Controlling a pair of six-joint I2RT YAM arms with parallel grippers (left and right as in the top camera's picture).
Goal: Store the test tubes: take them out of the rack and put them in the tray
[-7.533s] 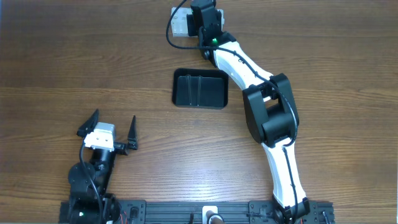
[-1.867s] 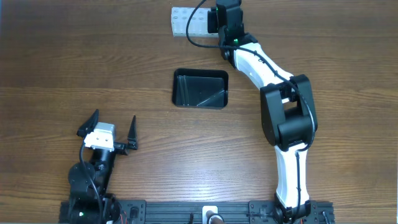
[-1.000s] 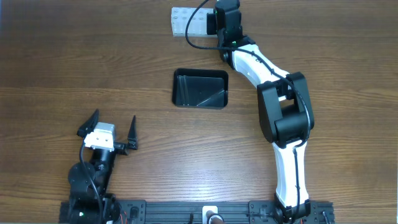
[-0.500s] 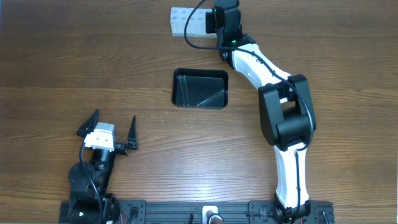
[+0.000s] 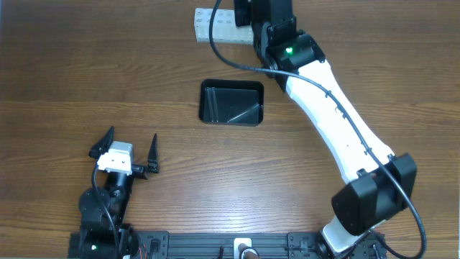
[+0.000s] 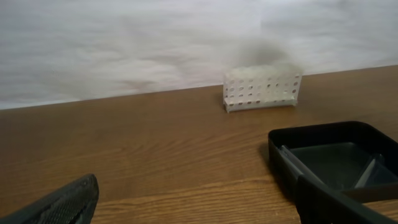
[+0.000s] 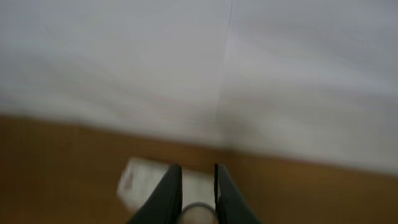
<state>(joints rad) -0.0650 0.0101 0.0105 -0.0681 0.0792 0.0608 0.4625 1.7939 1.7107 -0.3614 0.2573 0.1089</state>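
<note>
The white test tube rack (image 5: 215, 25) stands at the far edge of the table, and in the left wrist view the rack (image 6: 262, 88) shows its rows of holes. Nearer sits the black tray (image 5: 206, 115) with clear test tubes (image 5: 243, 112) lying in it. My right gripper (image 5: 243, 14) is raised over the rack's right end. In its own view the right gripper (image 7: 196, 180) has narrow jaws shut on the rounded end of a test tube (image 7: 199, 213), with the rack (image 7: 142, 182) below. My left gripper (image 5: 131, 152) rests open near the front left.
The tray (image 6: 283, 149) and its tubes (image 6: 298, 160) lie ahead of the left gripper (image 6: 199, 214). Bare wooden table lies between the left arm and the tray, and on both sides of the tray. A pale wall rises behind the rack.
The right arm has risen and stretched out, so its wrist shows larger and higher over the rack's right end. The left arm, rack and tray have stayed put.
</note>
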